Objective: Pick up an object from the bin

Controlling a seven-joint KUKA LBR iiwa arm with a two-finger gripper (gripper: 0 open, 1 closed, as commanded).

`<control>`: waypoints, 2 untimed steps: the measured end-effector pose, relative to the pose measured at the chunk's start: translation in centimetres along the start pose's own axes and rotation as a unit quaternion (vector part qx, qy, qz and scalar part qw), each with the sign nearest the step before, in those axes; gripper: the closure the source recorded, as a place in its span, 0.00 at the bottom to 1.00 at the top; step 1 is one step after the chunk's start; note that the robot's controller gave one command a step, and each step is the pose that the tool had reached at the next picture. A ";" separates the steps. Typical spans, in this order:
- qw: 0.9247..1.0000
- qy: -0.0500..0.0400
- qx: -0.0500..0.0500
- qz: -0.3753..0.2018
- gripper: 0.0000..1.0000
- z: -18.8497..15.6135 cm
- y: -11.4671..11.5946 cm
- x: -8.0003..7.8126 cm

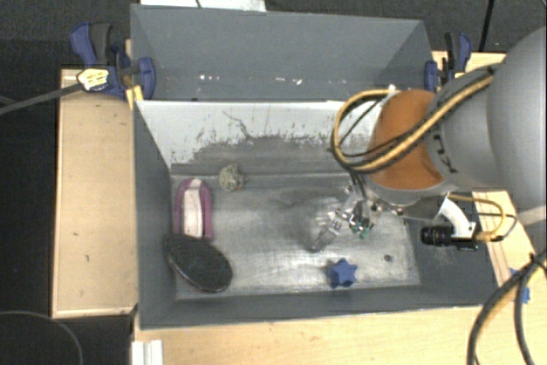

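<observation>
My gripper (335, 226) hangs low over the bin floor, right of the middle, under the arm's orange cover. A small blue star-shaped piece (342, 273) lies just in front of it, near the front wall and apart from it. A small grey-green lump (229, 178) rests against the back wall, well to the left of the gripper. Nothing shows held in the gripper.
At the left end of the bin lie a purple and white oblong thing (193, 209) and, in front of it, a black oval brush-like thing (198, 262). The arm and its cables cover the bin's right end.
</observation>
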State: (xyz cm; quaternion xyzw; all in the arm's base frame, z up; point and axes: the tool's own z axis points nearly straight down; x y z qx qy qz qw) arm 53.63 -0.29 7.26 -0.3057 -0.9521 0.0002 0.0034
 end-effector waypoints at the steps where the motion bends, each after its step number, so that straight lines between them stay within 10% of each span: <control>1: 1.000 -0.001 0.000 -0.001 1.00 -0.2 0.0 0.0; 2: 0.982 -0.008 -0.002 -0.190 1.00 -15.3 -4.1 -1.2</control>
